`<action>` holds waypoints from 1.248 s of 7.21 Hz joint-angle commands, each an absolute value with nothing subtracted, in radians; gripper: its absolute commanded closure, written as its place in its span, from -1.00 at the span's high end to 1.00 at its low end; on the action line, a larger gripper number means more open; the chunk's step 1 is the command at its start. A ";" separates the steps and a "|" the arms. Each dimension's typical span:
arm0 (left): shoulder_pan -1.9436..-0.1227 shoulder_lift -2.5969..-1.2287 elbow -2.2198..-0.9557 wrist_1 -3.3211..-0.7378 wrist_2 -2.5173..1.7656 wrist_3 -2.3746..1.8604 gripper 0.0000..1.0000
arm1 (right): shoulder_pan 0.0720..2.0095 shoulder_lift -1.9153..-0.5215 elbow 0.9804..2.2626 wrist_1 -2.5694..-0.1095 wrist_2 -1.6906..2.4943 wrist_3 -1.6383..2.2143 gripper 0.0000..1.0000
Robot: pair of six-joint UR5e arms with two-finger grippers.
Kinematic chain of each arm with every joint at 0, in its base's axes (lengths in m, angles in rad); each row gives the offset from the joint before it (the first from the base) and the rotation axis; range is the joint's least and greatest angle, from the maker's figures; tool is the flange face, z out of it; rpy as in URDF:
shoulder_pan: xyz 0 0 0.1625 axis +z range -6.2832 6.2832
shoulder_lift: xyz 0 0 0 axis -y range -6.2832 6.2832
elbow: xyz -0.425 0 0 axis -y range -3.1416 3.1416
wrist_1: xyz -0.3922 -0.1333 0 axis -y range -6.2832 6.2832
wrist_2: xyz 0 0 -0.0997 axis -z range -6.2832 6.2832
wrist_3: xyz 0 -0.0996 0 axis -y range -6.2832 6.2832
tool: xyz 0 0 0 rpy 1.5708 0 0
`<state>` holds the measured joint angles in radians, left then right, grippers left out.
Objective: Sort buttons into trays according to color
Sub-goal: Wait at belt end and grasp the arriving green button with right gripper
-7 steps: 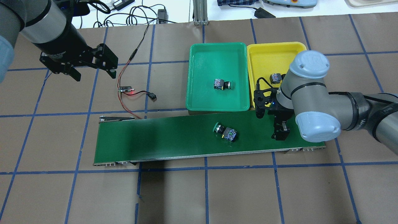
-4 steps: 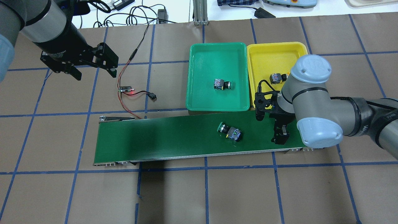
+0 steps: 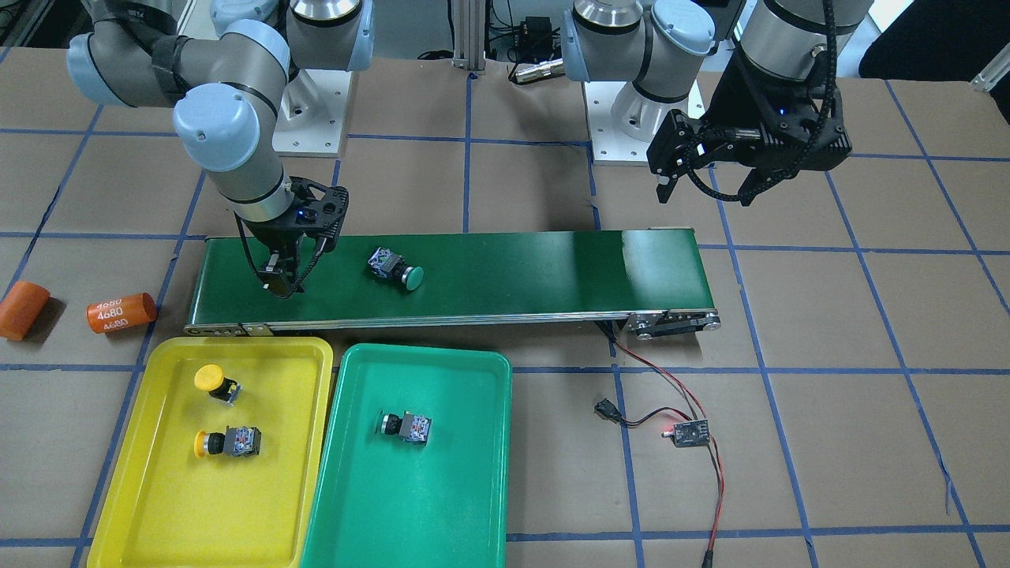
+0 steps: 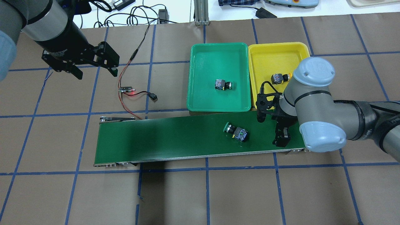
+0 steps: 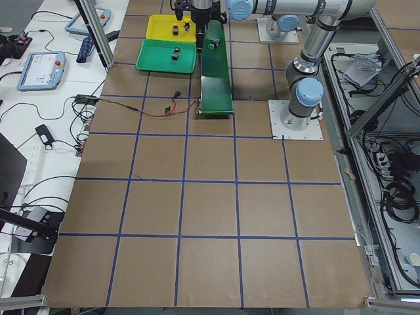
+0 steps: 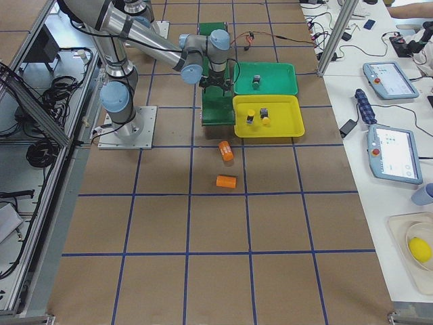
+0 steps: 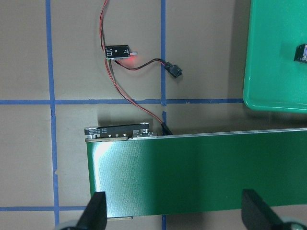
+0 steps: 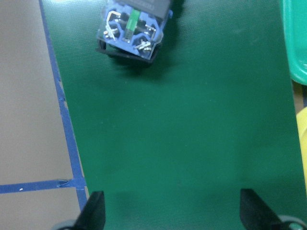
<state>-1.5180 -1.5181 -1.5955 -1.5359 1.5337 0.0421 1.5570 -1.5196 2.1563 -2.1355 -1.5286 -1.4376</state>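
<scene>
A green button lies on its side on the conveyor belt; it also shows in the front view and the right wrist view. My right gripper is open and empty, low over the belt just right of that button. Another green button lies in the green tray. Two yellow buttons lie in the yellow tray. My left gripper is open and empty, high above the table at the far left.
Two orange cylinders lie on the table beyond the belt's end near the yellow tray. A small circuit board with red and black wires lies left of the green tray.
The green button on the belt has moved right, closer to my right gripper. The right arm has shifted slightly away from the trays. The left arm has barely moved.
</scene>
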 commanded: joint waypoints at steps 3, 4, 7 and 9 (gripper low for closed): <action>-1.520 -1.528 -1.591 -1.520 1.499 0.041 1.00 | 1.557 -1.514 2.158 -2.135 -1.526 -1.434 1.00; -1.516 -1.532 -1.589 -1.513 1.499 0.041 1.00 | 1.557 -1.520 2.158 -2.137 -1.526 -1.437 1.00; -1.517 -1.543 -1.594 -1.474 1.496 0.040 1.00 | 1.560 -1.525 2.160 -2.155 -1.561 -1.372 1.00; -1.517 -1.539 -1.600 -1.473 1.496 0.041 1.00 | 1.560 -1.525 2.170 -2.155 -1.559 -1.336 1.00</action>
